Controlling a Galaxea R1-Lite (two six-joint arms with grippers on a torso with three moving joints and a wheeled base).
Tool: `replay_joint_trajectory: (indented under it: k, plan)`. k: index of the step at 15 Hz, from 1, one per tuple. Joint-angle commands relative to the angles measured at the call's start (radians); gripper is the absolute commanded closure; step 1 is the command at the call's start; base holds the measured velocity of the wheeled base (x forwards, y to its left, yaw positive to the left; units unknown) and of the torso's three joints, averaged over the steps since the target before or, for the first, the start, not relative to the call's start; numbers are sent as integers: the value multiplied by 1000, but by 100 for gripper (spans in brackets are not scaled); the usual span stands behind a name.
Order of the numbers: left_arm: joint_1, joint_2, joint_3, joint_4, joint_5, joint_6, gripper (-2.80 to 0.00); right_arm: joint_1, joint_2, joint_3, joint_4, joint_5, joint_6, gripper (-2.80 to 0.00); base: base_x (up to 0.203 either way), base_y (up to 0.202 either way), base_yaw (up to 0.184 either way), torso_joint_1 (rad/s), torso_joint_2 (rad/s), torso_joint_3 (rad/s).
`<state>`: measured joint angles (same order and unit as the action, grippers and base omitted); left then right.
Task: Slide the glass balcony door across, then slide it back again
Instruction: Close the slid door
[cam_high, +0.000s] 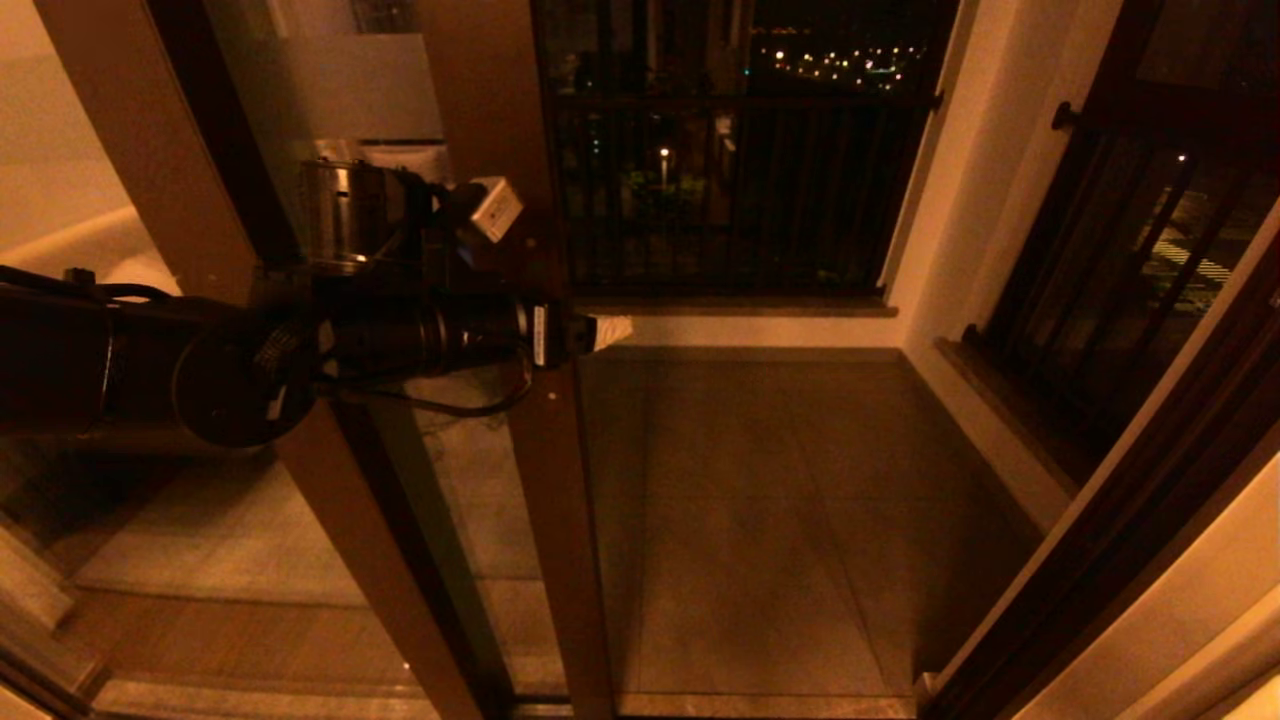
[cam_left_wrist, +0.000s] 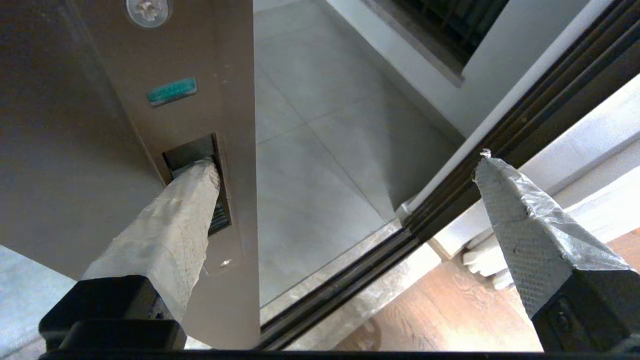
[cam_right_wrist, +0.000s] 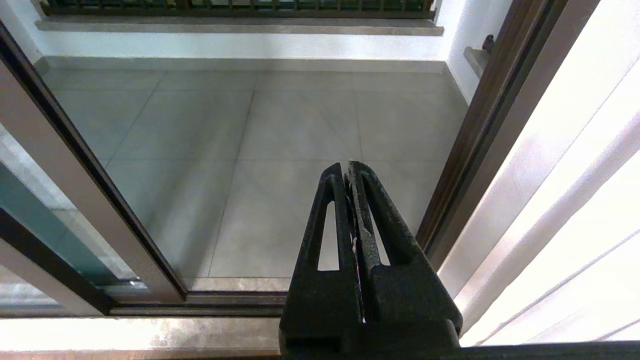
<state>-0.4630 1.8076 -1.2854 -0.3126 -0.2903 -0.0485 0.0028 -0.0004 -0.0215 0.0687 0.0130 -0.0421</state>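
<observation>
The glass balcony door (cam_high: 345, 95) stands at the left, its frosted band showing high on the glass, and the doorway to its right is uncovered. Its brown upright stile (cam_high: 560, 500) runs down the middle of the head view. My left gripper (cam_high: 578, 334) is at that stile and open wide. One taped finger (cam_left_wrist: 170, 225) is pushed into the recessed pull slot (cam_left_wrist: 192, 150) in the stile (cam_left_wrist: 200, 50), while the other finger (cam_left_wrist: 520, 225) hangs free beside the doorway. My right gripper (cam_right_wrist: 348, 167) is shut on nothing, low before the threshold and out of the head view.
The grey-tiled balcony floor (cam_high: 760, 520) lies beyond the dark floor track (cam_left_wrist: 340, 290). A barred railing (cam_high: 740, 200) closes the far side. The dark door jamb (cam_high: 1120, 530) stands at the right, and a pale curtain (cam_right_wrist: 575, 175) hangs beside it. Wooden flooring (cam_left_wrist: 450, 310) is on the room side.
</observation>
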Motion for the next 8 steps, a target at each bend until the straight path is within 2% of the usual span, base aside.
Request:
replay_joint_trajectory:
  k: [1, 8]
  plan:
    - [-14, 10, -9, -3, -1, -1, -280, 0, 0, 0, 0, 1, -1, 0, 0, 0, 0, 0, 0, 0]
    - [-38, 14, -22, -3, 6, -1, -280, 0, 0, 0, 0, 1, -1, 0, 0, 0, 0, 0, 0, 0]
